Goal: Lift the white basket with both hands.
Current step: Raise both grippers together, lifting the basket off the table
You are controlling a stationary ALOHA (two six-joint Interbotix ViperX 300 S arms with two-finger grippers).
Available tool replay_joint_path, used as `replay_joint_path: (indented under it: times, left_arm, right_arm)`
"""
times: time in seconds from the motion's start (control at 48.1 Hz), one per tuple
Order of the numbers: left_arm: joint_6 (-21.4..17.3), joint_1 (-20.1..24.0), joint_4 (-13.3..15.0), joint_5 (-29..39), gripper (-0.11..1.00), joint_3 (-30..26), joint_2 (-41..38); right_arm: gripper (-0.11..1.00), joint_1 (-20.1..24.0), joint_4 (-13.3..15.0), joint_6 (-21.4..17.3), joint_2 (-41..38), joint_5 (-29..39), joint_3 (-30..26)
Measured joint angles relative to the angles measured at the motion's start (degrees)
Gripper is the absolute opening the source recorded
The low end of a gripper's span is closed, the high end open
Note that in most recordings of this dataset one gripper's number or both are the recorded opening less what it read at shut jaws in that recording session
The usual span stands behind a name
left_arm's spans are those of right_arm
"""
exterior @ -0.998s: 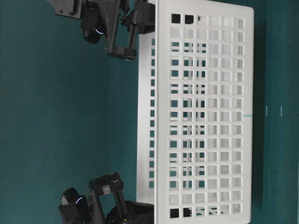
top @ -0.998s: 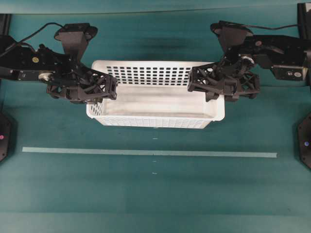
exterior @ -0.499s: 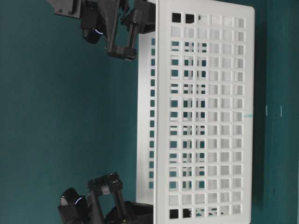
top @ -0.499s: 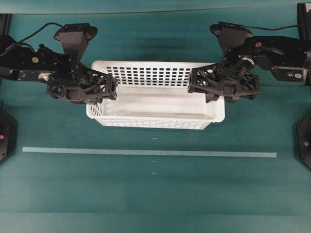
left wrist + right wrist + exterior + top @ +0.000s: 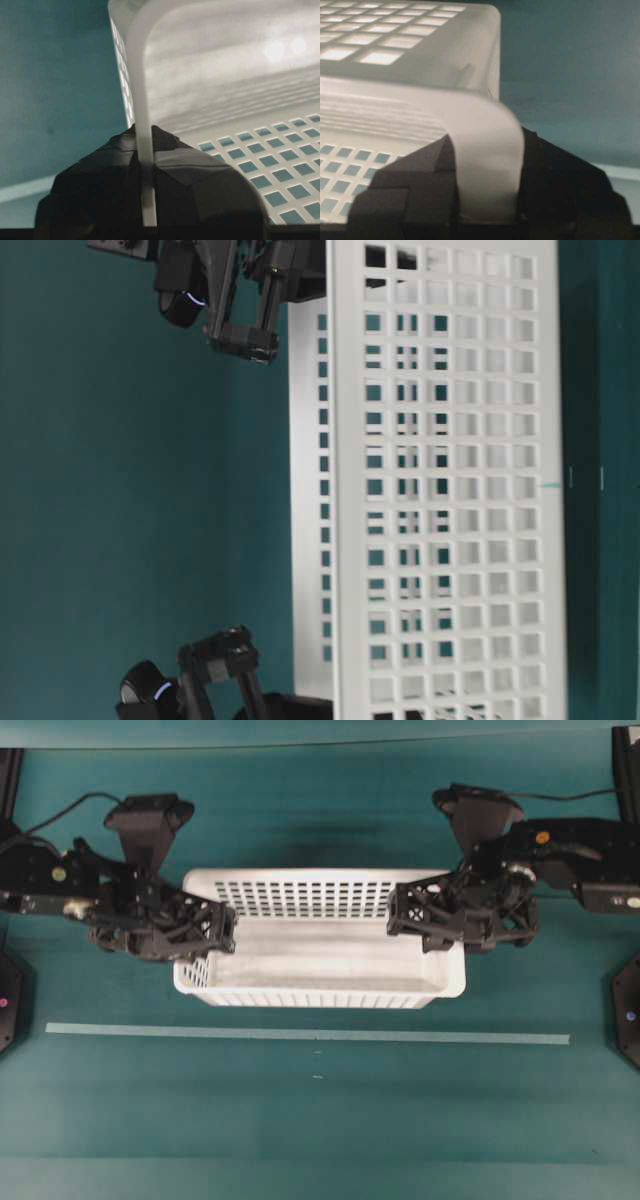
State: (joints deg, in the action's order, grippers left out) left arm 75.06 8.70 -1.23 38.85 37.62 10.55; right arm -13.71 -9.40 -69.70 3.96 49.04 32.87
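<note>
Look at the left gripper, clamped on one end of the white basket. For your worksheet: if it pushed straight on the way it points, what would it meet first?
The left gripper points mostly down at the white basket. Below the fingers lie the basket floor and the table top, so probably one of those; depth is uncertain.

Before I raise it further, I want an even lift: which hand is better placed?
Neither clearly. The left hand clamps the white basket at its left end rim; the right hand clamps the right end. Lift both together.
</note>
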Motion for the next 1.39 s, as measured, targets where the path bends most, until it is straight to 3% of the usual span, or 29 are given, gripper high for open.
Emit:
replay_joint_path:
  times: [0.457, 0.977, 1.393]
  left_arm:
    - [5.98, -5.89, 0.0, -0.26, -0.03, 0.7, 0.35]
    - [11.43, -11.95, 0.0, -0.79, -0.03, 0.62, 0.0]
    - [11.69, -13.01, -0.09, -0.79, -0.03, 0.26, -0.7]
  right_arm:
    - [0.16, 6.94, 0.18, -6.77, 0.62, -0.62, 1.41]
    - [0.16, 13.36, 2.2, -14.06, 0.7, -1.76, 2.11]
    - [0.16, 15.38, 3.08, -16.0, 0.0, -3.08, 2.29]
